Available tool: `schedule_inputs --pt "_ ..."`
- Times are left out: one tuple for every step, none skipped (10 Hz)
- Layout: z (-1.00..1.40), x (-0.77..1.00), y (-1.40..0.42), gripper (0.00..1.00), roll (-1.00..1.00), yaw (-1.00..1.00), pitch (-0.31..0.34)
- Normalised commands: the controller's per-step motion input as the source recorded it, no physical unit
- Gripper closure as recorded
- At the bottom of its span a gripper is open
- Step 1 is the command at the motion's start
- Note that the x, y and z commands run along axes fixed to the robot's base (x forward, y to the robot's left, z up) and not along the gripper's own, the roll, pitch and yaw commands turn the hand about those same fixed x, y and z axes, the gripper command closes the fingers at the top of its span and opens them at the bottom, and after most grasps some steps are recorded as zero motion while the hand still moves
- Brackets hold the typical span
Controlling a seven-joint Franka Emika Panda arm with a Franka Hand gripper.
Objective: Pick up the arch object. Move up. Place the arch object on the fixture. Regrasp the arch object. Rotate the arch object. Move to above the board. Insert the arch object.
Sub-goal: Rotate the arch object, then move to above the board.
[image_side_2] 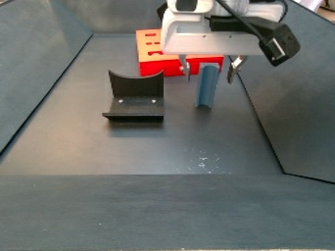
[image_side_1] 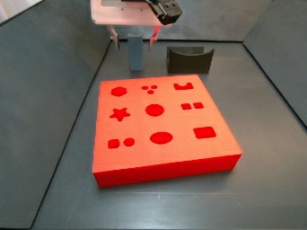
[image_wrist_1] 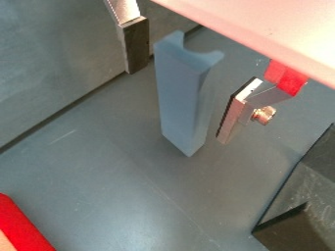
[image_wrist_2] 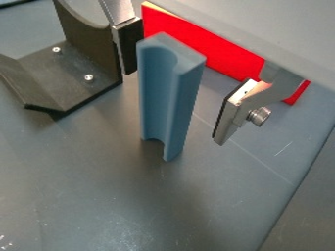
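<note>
One piece is concerned here: the arch object (image_wrist_2: 167, 98), a slate-blue oblong block, is seen standing upright on its end on the grey floor (image_wrist_2: 118, 196), between the two silver fingers (image_wrist_2: 238, 110) of the gripper (image_wrist_1: 183, 74). In both wrist views the fingers are spread wide, with a gap visible on each side of the block, so nothing is held; the picking-up appears to be the step in hand.

For a sound grasp, the gripper should be centred so that both pads meet the flat sides together; if one pad were to touch first, the tall, narrow block could be tipped or turned. The pads are best closed on the upper part of the block, squarely and without haste, before any lift is made.

The floor is seen to be smooth, flat and bare around the block. In a side view the fixture (image_side_2: 132, 96) stands near the block but apart from it, its curved dip open. The board (image_side_1: 163, 126) lies just beyond, close to the block, its cut-out holes unoccupied. Dark walls (image_side_2: 53, 74) enclose the working space, leaving ample room for a straight upward lift.
</note>
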Motion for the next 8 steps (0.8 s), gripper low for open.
schedule_inputs --pt "0.0 0.0 0.0 1.0 0.18 0.02 -0.022" --pt "1.0 -0.01 0.14 1.0 0.46 -0.03 0.227" --pt "1.0 -0.01 0.14 1.0 0.46 -0.03 0.233" --pt "1.0 -0.01 0.13 1.0 0.39 0.0 0.207" --pt "1.0 0.0 0.12 1.0 0.32 0.02 0.17" --pt "1.0 0.0 0.11 1.0 0.21 0.03 0.13" --pt "1.0 0.0 0.11 1.0 0.17 0.03 0.116" --pt "1.0 0.0 0.1 1.0 0.09 0.03 0.098"
